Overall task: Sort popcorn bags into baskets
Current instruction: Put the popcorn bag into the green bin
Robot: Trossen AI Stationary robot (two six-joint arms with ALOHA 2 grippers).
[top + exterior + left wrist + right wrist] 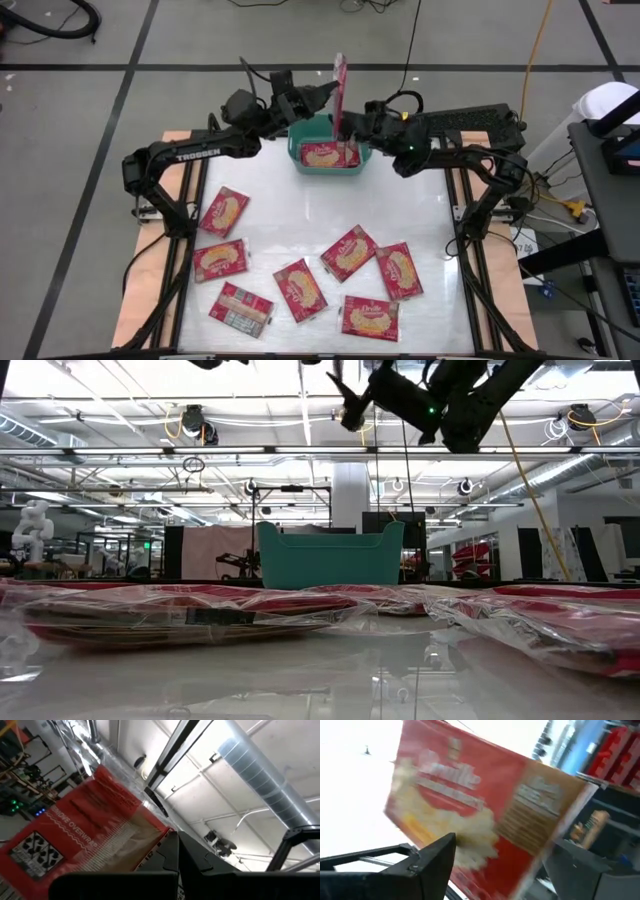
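Observation:
One red popcorn bag stands on edge in the air above the teal basket at the table's far middle. My left gripper is shut on it from the left. My right gripper is open just to the bag's right; in its wrist view the bag's printed front fills the space beyond the spread fingers. Bags lie in the basket. Several more bags lie flat on the near half of the table, among them and one showing its grey-white back. My left gripper holds the raised popcorn bag by an edge, next to its dark finger, which covers the exact place of contact. It comes at the bag from the table's left, tilted upward. The bag is lifted clear above the basket and stands upright.
The basket stands near the far edge, between the two arms' bases. The loose bags spread over the near half, from the left rail to the right rail. A bare white strip lies between basket and bags. Wooden side boards flank the table.

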